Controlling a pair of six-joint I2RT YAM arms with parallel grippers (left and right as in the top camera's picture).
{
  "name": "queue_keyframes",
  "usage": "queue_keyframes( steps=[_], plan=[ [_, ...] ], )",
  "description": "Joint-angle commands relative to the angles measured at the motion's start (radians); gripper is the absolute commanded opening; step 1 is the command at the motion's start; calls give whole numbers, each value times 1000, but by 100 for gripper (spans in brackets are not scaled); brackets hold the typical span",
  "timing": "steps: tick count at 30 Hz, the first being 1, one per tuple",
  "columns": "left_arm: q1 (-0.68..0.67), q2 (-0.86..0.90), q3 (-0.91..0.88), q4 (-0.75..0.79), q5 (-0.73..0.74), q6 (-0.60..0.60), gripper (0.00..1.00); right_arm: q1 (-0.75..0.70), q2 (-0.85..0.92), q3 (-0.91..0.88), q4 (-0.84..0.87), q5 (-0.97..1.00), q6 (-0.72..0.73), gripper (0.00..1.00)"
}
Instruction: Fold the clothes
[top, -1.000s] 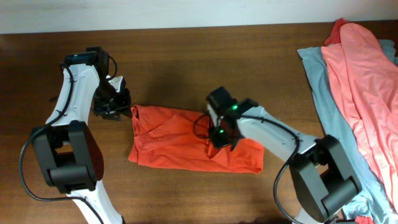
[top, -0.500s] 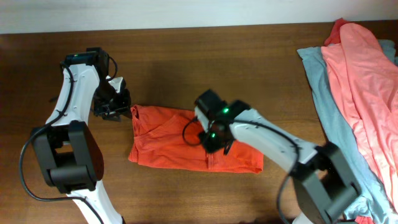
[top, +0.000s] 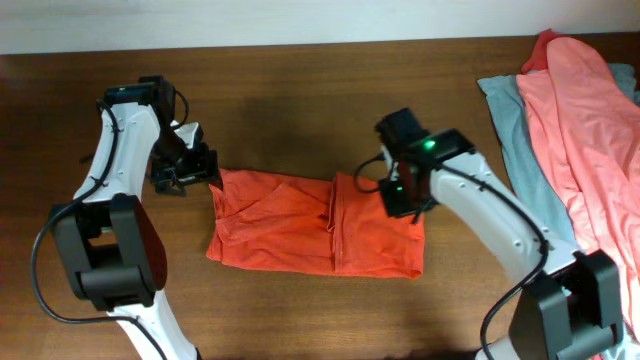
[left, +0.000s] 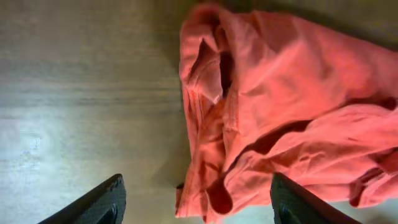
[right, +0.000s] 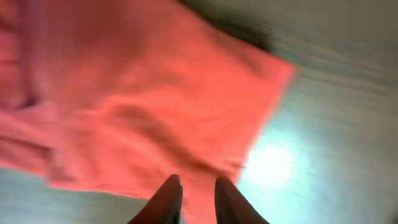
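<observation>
Your left gripper (top: 203, 168) sits just off the upper left corner of the T-shirt (top: 300, 230). From overhead its dark body blocks the corner, so you cannot tell there whether it touches the cloth.

In the left wrist view your left gripper (left: 198, 193) is spread wide, with one finger (left: 106, 202) low at the left and the other low at the right. Both fingers are cut off by the bottom edge. The rumpled end of the T-shirt (left: 273, 106) lies ahead of and between them in bunched folds, and its far side runs out of the picture. Bare table (left: 74, 93) fills the rest.

Your right gripper (top: 405, 195) stands over the T-shirt's upper right corner and covers it from above. The folded cloth stretches away from it towards the left gripper, flat on the table (top: 300, 90), with a vertical crease about midway between the two.

The right wrist view is smeared by blur. Your right gripper (right: 194, 186) shows two fingertips (right: 168, 193) close together with a thin slit between them. The orange T-shirt (right: 137, 93) lies beneath and beyond them. The tips pinch no cloth and hang well above it.

Well off to the right gripper's outer side lie a salmon-pink garment (top: 580, 130) and, beneath it, a grey-blue garment (top: 520, 150). Both run past the frame edge.
</observation>
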Motion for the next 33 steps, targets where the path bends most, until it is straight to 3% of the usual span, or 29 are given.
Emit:
queue_keyframes(
  steps=[1, 6, 15, 19, 23, 27, 30, 33],
  plan=[
    [-2, -21, -57, 33, 18, 41, 75, -76, 2, 4, -37, 63, 14, 24],
    [-2, -20, -187, 123, 133, 131, 75, -119, 2, 4, -47, 63, 14, 24],
    [-2, -19, -356, 275, 209, 142, 74, -119, 2, 4, -48, 59, 14, 25],
    [-11, -19, -415, 335, 245, 142, 69, -119, 2, 4, -51, 59, 14, 24],
    [-26, -19, -437, 361, 283, 152, 44, -119, 2, 4, -58, 59, 14, 24],
    [-21, -19, -433, 363, 283, 152, 9, -119, 2, 4, -66, 60, 14, 24],
    [5, -25, -414, 344, 256, 146, 1, -119, 2, 4, -66, 63, 14, 24],
    [67, -50, -351, 283, 126, 89, 1, -124, 2, 4, -67, 63, 14, 24]
  ],
)
